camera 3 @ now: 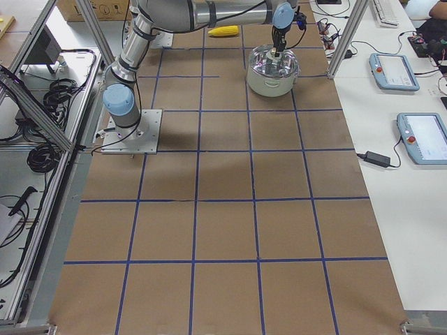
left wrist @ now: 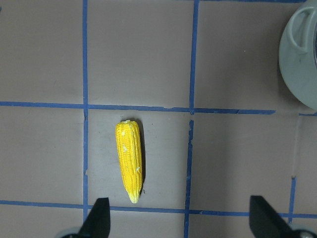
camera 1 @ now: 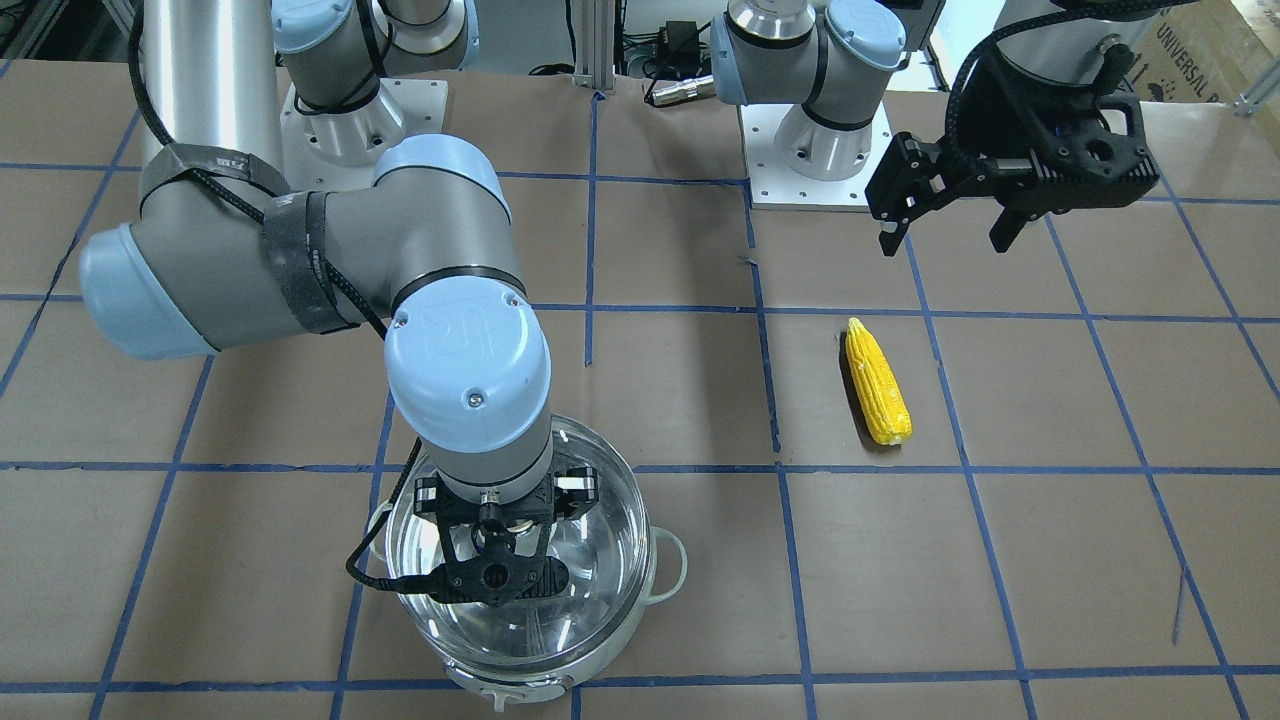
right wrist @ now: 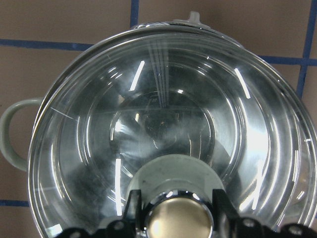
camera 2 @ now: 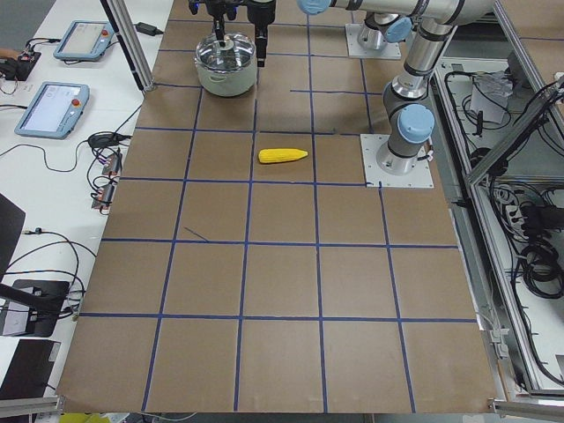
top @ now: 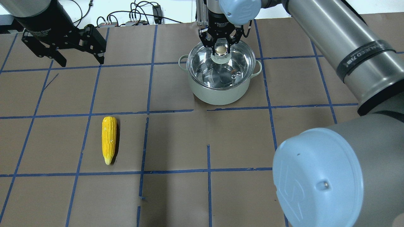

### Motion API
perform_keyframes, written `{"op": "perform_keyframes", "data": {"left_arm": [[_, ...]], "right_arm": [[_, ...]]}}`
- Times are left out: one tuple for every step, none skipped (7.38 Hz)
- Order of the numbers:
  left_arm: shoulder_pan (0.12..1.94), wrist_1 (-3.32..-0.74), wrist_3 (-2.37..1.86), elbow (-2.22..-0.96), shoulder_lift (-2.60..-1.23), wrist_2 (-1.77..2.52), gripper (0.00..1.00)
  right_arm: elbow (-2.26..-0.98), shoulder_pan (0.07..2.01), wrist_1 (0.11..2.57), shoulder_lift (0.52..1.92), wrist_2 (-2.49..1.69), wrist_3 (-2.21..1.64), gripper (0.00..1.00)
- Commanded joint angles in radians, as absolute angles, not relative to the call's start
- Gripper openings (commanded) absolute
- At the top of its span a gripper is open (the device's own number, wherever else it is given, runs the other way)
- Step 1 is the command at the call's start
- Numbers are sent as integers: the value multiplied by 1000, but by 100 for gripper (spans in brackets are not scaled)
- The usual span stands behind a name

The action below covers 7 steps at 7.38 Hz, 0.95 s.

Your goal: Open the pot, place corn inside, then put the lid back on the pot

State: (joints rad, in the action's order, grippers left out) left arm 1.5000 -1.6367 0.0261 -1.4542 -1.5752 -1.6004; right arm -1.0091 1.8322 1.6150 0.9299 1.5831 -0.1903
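Observation:
The pot [top: 217,94] stands at the far middle of the table, with the glass lid [top: 205,67] over its mouth. My right gripper [top: 222,47] comes straight down on the lid's gold knob [right wrist: 178,220], and its fingers [right wrist: 131,201] press against both sides of it. I cannot tell whether the lid rests on the rim or is slightly lifted. The yellow corn [top: 109,138] lies flat on the table, far from the pot. My left gripper [top: 82,62] is open and empty, hovering high near the corn [left wrist: 130,158].
The brown table [top: 176,142] is marked with a grid of blue tape. The arm bases [camera 1: 815,150] are bolted at the robot's side. Tablets and cables [camera 2: 53,106] lie on the white bench beyond the pot's edge of the table.

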Motion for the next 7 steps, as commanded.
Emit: {"op": "perform_keyframes", "data": {"left_arm": [[1499, -1641, 32, -1456, -1569, -1608, 100], [1499, -1641, 34, -1468, -1568, -1605, 100], [1493, -1629, 41, -1506, -1569, -1597, 100], [1459, -1567, 41, -1550, -1594, -1591, 100], [1415, -1537, 54, -1607, -1604, -1589, 100], [1370, -1519, 124, -1673, -1618, -1588, 100], [1341, -1431, 139, -1751, -1634, -1577, 100]], "right_arm": [[-967, 1830, 1533, 960, 1582, -189, 42], [-921, 1821, 1455, 995, 1583, -170, 41], [-917, 1789, 1422, 1065, 1580, -76, 39], [-922, 1732, 1346, 1124, 1574, -27, 37], [-922, 1683, 1295, 1152, 1574, 32, 37], [-928, 1649, 1201, 1172, 1586, 60, 37], [-931, 1607, 1162, 1189, 1594, 92, 36]]}}
